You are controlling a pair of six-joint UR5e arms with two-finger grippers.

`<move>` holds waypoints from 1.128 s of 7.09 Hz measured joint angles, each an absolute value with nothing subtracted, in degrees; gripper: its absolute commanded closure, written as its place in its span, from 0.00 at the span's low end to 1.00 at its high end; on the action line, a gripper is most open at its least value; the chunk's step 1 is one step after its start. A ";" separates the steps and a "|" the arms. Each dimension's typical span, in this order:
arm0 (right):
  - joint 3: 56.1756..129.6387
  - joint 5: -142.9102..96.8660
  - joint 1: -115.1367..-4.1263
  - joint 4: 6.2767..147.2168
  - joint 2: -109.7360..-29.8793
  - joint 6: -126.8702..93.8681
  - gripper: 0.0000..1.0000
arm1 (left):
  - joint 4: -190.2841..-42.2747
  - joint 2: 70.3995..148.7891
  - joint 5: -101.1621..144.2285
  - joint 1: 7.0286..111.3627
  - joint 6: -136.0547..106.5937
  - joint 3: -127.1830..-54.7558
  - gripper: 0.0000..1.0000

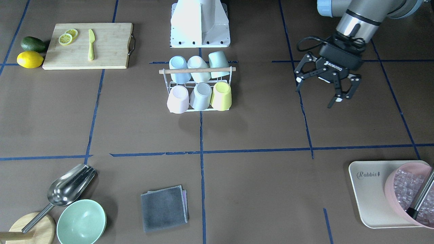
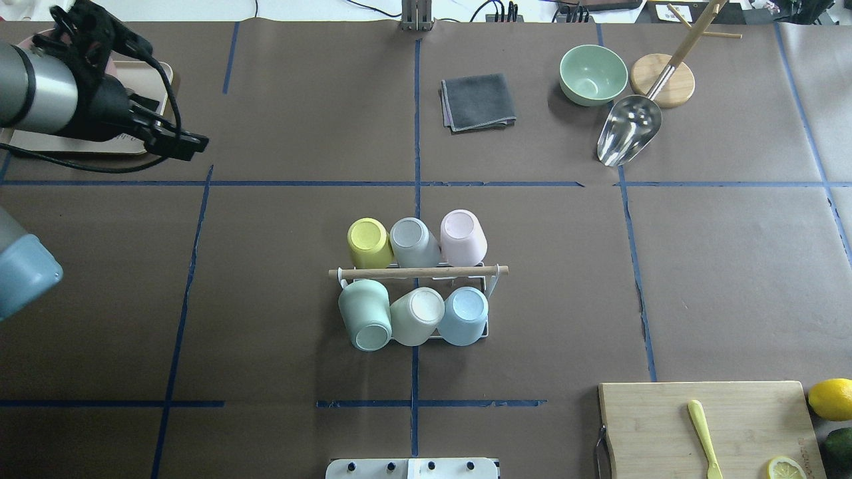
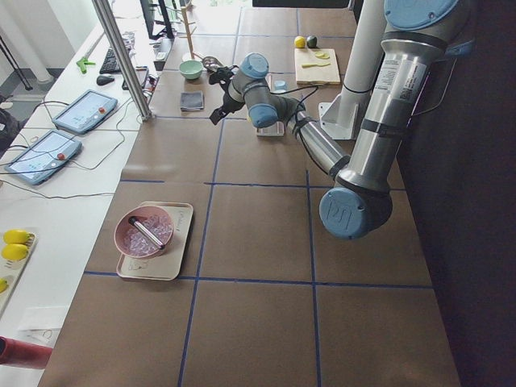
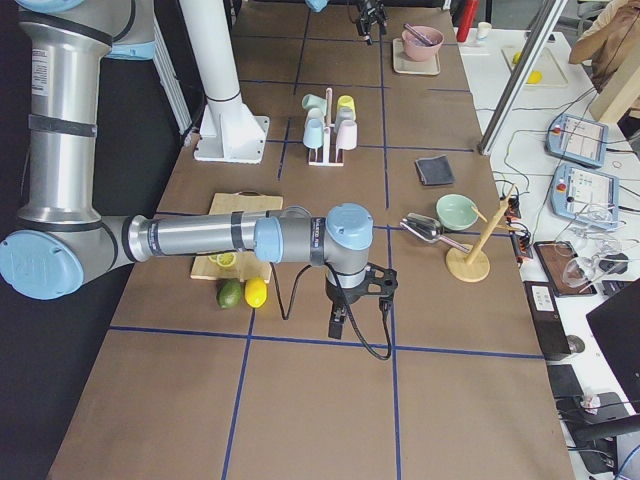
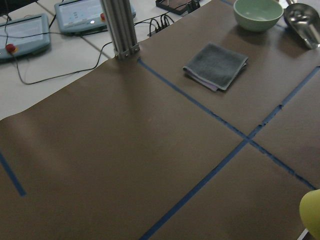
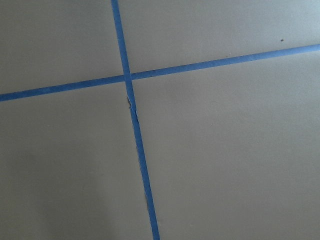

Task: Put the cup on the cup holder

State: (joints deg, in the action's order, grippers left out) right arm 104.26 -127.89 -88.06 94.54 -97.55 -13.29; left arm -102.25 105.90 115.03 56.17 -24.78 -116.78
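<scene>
Grey cloth (image 1: pixel 164 208): folded at the operators' edge of the surface (image 1: pixel 257 128), between green bowl (image 1: pixel 81 222) with scoop (image 1: pixel 69 186) and tray (image 1: pixel 368 193).
Cup holder (image 1: pixel 198 71): mid-surface, with six upturned cups (image 1: pixel 221 96) on its prongs in two rows of three.
Left hand (image 1: pixel 318 90): fingers spread wide, empty, above the surface and well apart from the holder.
Right hand (image 4: pixel 340 322): near lemon (image 4: pixel 256 292); it is wide open.
Room: bare surface on every side of the holder; cutting board (image 1: pixel 88 45) well apart at the robot's right.
</scene>
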 measured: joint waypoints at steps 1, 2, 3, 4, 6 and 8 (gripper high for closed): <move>104.19 -128.85 -88.06 94.56 -97.86 -12.53 0.00 | -92.59 105.96 118.01 60.44 -24.70 -118.12 0.00; 104.00 -129.58 -88.07 94.57 -98.01 -11.59 0.00 | -84.96 105.72 119.40 63.35 -24.62 -119.92 0.00; 103.76 -129.83 -88.07 94.57 -98.05 -10.42 0.00 | -79.05 104.32 118.84 64.77 -24.61 -122.24 0.00; 103.57 -129.85 -88.06 94.57 -98.03 -9.21 0.00 | -75.72 101.54 117.52 65.33 -24.63 -123.72 0.00; 103.06 -129.75 -88.07 94.57 -98.05 -8.14 0.00 | -75.86 95.02 117.11 65.50 -24.62 -123.96 0.00; 102.66 -129.85 -88.07 94.57 -97.84 -8.16 0.00 | -79.57 90.71 123.11 67.34 -24.63 -120.60 0.00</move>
State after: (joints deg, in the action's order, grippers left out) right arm 102.66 -129.85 -88.07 94.57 -97.84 -8.16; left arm -79.57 90.71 123.11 67.34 -24.63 -120.60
